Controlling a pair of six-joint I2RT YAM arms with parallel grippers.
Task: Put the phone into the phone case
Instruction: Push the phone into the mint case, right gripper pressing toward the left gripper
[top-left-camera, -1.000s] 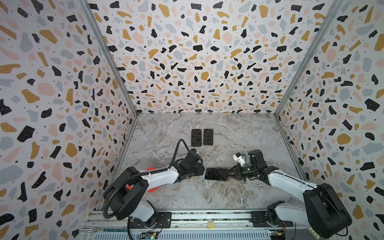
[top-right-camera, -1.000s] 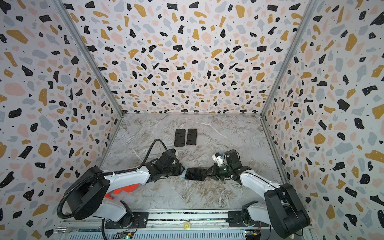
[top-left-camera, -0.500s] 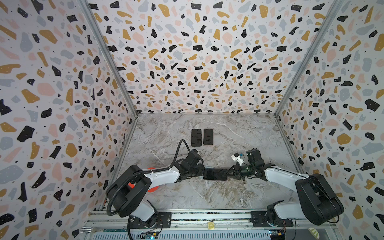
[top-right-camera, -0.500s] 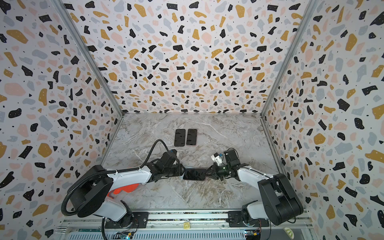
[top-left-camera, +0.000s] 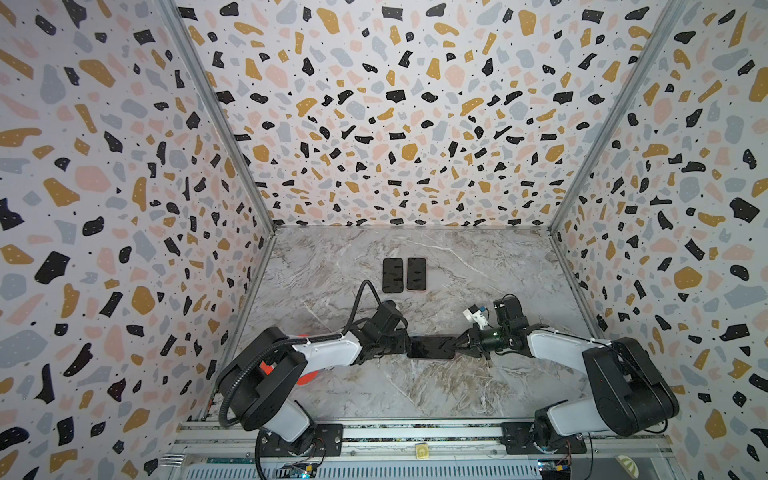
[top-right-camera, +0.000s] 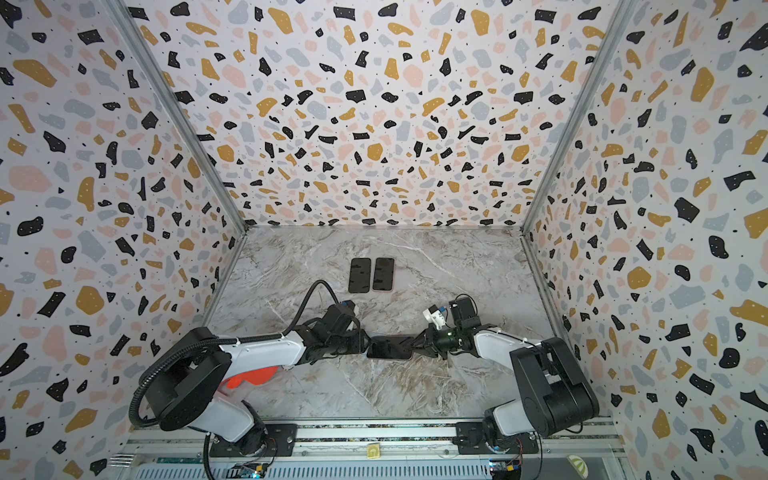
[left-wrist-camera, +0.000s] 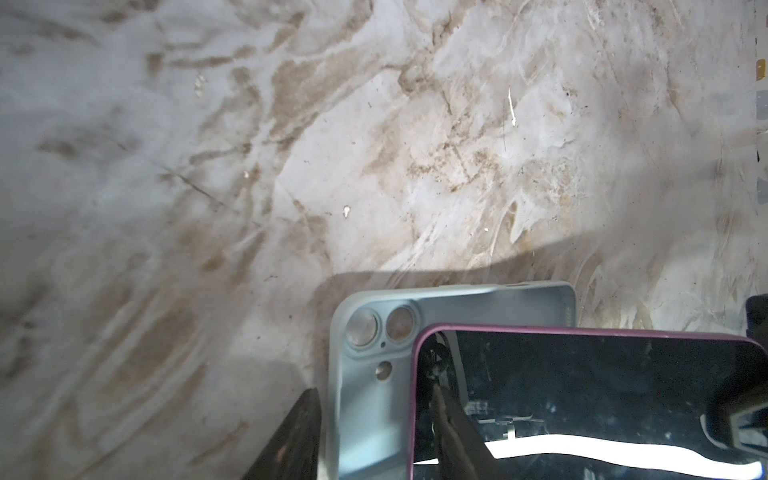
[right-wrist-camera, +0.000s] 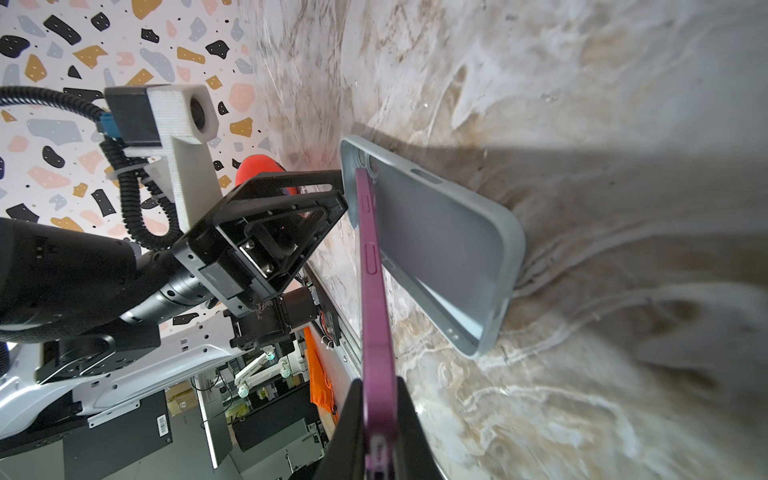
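Phone (right-wrist-camera: 376, 299) is pinched by right fingers (right-wrist-camera: 409, 419), tilted over case (right-wrist-camera: 440, 249); case edge is between open left fingers (right-wrist-camera: 332, 195).

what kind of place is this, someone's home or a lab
Most likely a lab test cell, not a home: two robot arms bolted to a metal rail, terrazzo-print walls boxing in a marble-look table, and shelves of equipment in the right wrist view.

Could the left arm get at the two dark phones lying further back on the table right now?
Probably not freely: the way to the two dark phones looks open, but the left gripper is busy at the grey case while the right gripper holds the purple phone over it.
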